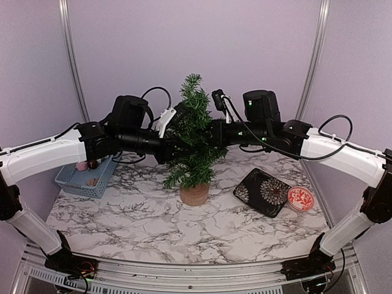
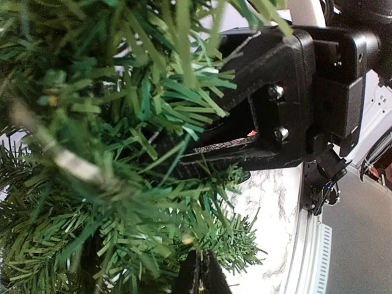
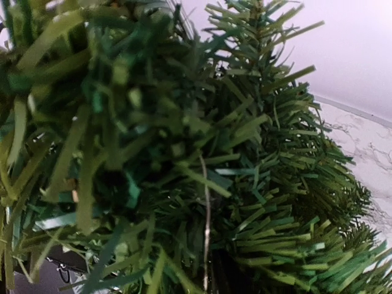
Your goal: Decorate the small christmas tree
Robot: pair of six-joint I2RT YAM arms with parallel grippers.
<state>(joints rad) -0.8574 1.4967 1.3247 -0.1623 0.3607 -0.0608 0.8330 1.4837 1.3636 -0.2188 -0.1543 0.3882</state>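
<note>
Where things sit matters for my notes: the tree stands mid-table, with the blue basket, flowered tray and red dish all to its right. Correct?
No: the blue basket sits left of the tree, as the top view shows. The flowered tray and red dish are on its right.

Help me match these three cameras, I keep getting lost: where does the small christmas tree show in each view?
Top external: the small christmas tree stands upright at the centre.
Left wrist: its branches fill the left and middle.
Right wrist: its branches fill nearly the whole frame.
Shared landmark: the marble tabletop, at lower right in the left wrist view and at the right edge in the right wrist view.
</note>
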